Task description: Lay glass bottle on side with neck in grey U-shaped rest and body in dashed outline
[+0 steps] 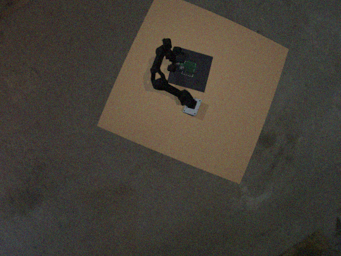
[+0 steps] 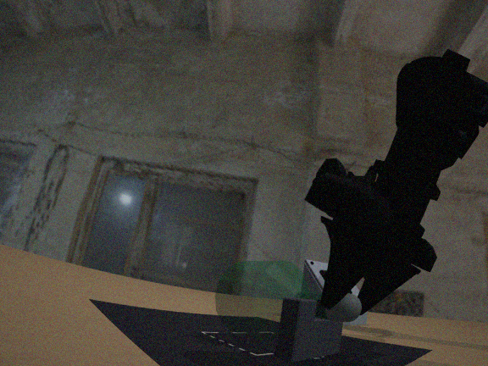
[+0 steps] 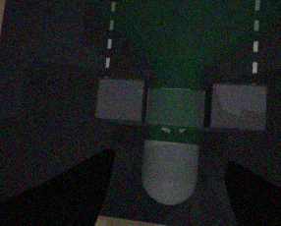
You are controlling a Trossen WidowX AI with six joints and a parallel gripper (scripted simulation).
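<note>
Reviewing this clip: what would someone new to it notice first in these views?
Probably the black arm, its open hand over the bottle's pale rounded end. Next, the green bottle, lying on its side with its neck between the grey rest's two uprights, on a dark mat.

You are looking into what seems an old, run-down room: stained, cracked plaster on the wall (image 2: pixel 186 102), a weathered frame around the window (image 2: pixel 195 229) (a bright spot glows in the glass), and a blotchy, dull floor (image 1: pixel 74 175) around your wooden-toned table (image 1: pixel 207 148).
</note>
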